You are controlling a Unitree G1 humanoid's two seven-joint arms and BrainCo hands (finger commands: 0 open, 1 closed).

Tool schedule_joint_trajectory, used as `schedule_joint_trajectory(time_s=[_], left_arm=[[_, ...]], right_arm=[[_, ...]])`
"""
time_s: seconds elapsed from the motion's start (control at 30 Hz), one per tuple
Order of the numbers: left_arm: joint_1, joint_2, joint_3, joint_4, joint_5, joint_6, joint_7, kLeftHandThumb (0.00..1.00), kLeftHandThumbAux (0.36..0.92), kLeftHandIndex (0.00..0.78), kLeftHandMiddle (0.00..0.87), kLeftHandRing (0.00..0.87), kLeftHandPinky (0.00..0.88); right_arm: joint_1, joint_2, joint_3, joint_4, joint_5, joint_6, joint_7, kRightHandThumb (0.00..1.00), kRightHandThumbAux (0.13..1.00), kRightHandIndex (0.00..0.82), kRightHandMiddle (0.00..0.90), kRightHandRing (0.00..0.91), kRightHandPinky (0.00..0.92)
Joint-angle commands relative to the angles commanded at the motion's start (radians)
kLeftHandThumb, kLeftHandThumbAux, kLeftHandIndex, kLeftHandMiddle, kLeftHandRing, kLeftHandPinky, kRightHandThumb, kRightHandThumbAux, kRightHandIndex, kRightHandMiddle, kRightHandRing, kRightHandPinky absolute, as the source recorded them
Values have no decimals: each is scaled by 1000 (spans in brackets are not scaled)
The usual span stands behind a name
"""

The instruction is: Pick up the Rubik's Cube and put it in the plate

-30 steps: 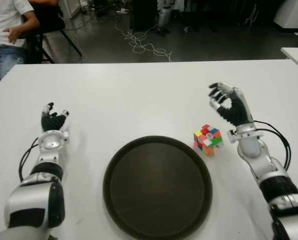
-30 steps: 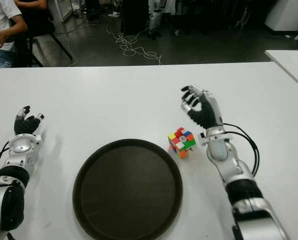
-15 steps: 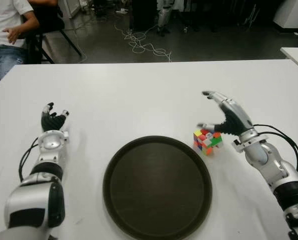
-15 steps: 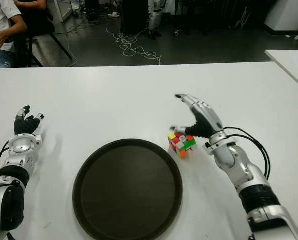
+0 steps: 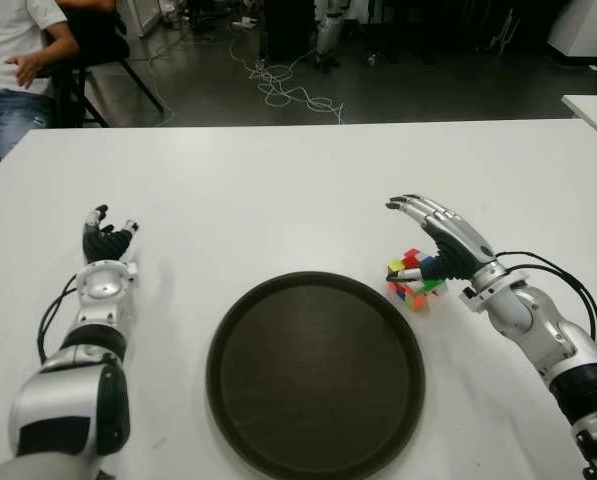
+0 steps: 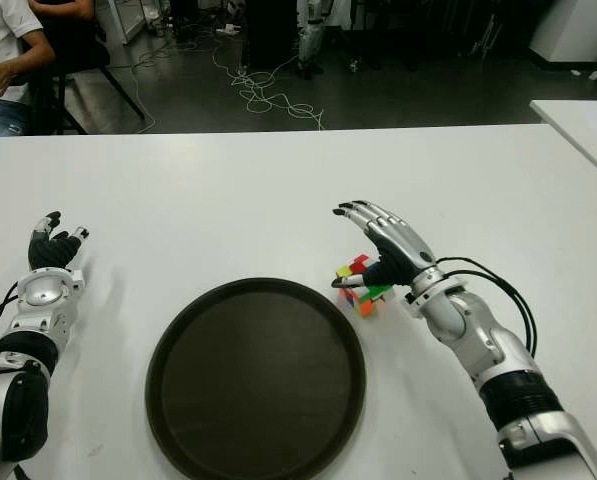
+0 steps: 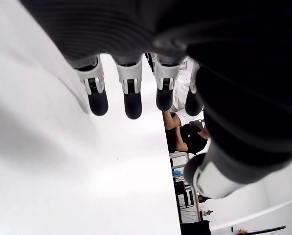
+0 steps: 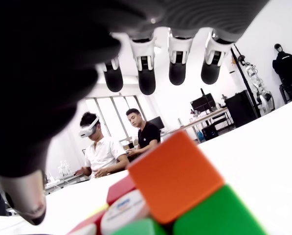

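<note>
Under right hand (image 5: pixel 440 240): Rubik's Cube (image 5: pixel 413 283)

The right hand (image 5: pixel 436 243) lowered from a raised, palm-sideways pose at the right of the Rubik's Cube (image 5: pixel 414 281) to a position directly over it. Its fingers (image 5: pixel 410 206) uncurled and extended toward the left, above the cube's far side. The thumb came in against the cube's near side. The cube stayed in its former resting attitude, just right of the plate (image 5: pixel 278 420).
</note>
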Motion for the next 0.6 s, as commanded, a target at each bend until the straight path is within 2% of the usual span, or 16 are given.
schedule_joint_trajectory(time_s=[0.37,0.6], left_arm=[[0,0,-3,-1,3,3,6,57,754,47,46,72,95],[0,1,-1,0,-1,3,1,68,734,48,54,75,100]], right_arm=[[15,-10,19,-42,-17,59,54,0,645,0,0,0,0],[19,-9,22,-48,-25,82,55,0,627,0,0,0,0]])
